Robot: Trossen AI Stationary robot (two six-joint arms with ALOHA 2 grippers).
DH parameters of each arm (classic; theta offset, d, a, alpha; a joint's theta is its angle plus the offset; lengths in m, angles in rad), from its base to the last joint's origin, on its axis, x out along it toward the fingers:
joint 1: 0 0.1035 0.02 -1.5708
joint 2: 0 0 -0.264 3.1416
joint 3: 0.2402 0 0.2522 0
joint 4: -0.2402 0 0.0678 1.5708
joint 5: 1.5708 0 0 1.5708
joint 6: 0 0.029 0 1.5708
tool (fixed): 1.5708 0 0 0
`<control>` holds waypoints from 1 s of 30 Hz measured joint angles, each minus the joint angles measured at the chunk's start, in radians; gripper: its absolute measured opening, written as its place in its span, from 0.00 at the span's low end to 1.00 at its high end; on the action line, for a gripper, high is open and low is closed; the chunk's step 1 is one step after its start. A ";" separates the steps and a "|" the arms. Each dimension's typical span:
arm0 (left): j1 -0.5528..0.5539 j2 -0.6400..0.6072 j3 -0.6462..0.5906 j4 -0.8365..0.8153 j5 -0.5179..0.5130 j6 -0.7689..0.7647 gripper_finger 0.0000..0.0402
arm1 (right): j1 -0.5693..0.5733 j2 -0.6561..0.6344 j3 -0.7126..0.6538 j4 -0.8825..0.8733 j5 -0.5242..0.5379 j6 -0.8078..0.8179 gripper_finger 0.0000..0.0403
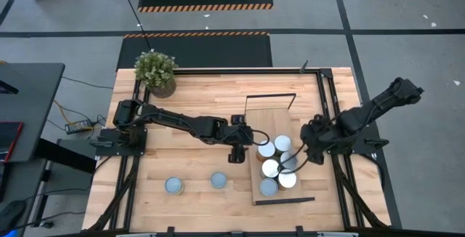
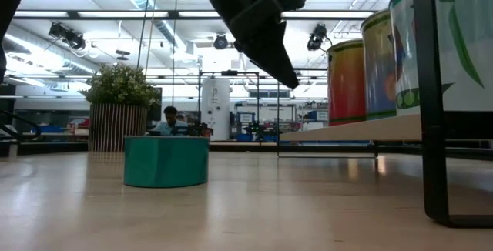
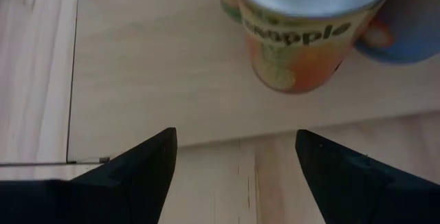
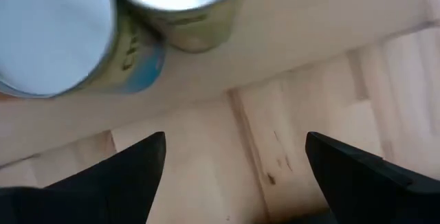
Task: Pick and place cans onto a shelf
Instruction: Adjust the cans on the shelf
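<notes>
Six silver-topped cans (image 1: 276,166) stand clustered upright on the light-wood shelf (image 1: 263,122) right of centre; two more cans (image 1: 174,185) stand on the tabletop, lower left.

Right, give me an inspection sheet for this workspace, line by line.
Surface: light-wood plank tabletop, black-framed.
Job's things: six silver-topped round cans clustered on the long light-wood shelf board; two pale-topped cans on the tabletop, off the shelf.
Clutter: potted green plant at the far left corner.
Grippers: left tool open, beside the shelf's cans, empty; right tool open, over the cluster's right side, empty.
Cables: one black cable crosses the floor behind.
Surroundings: grey floor, striped mats; a person far behind.
</notes>
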 joint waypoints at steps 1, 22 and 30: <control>0.000 0.000 0.000 -0.008 0.000 -0.001 0.75 | 0.010 0.014 -0.012 0.024 0.001 -0.010 0.89; -0.023 -0.009 0.000 0.091 0.064 -0.066 0.75 | 0.090 0.150 -0.061 0.290 0.138 -0.025 0.89; -0.026 -0.012 0.000 0.085 0.064 -0.075 0.75 | 0.090 0.150 -0.061 0.310 0.153 -0.041 0.89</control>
